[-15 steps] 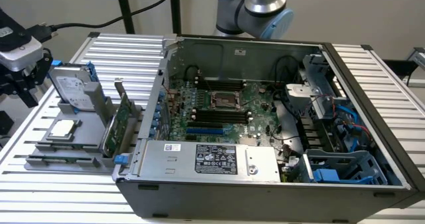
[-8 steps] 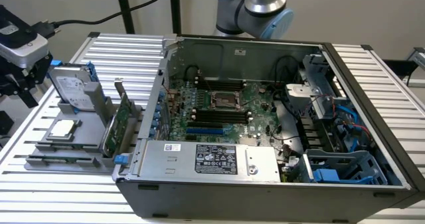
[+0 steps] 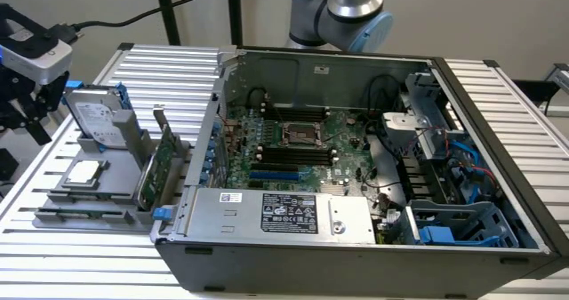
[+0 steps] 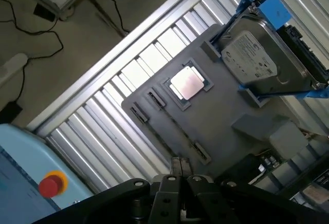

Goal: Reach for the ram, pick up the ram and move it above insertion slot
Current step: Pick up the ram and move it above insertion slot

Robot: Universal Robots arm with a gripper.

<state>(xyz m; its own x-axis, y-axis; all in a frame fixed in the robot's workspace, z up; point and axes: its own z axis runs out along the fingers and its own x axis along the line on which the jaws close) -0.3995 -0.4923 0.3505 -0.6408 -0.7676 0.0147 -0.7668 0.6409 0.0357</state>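
Note:
The ram [image 3: 84,213] is a long thin green strip standing on edge in the front groove of a grey holder [image 3: 62,197] at the exterior view's left. In the wrist view it shows as a thin line [image 4: 177,126] between two clips. My gripper [image 3: 36,130] hangs above and behind the holder at the far left edge, well apart from the ram. Its black fingers [image 4: 177,168] are pressed together and hold nothing. The black insertion slots [image 3: 294,157] lie on the motherboard inside the open computer case [image 3: 356,247].
The holder also carries a silver hard drive [image 3: 93,117] in a blue frame, a processor chip [image 4: 187,82] and an upright green expansion card [image 3: 160,167]. The ribbed aluminium table [image 3: 169,63] ends at the left; a red button [image 4: 50,185] sits on a blue box beyond it.

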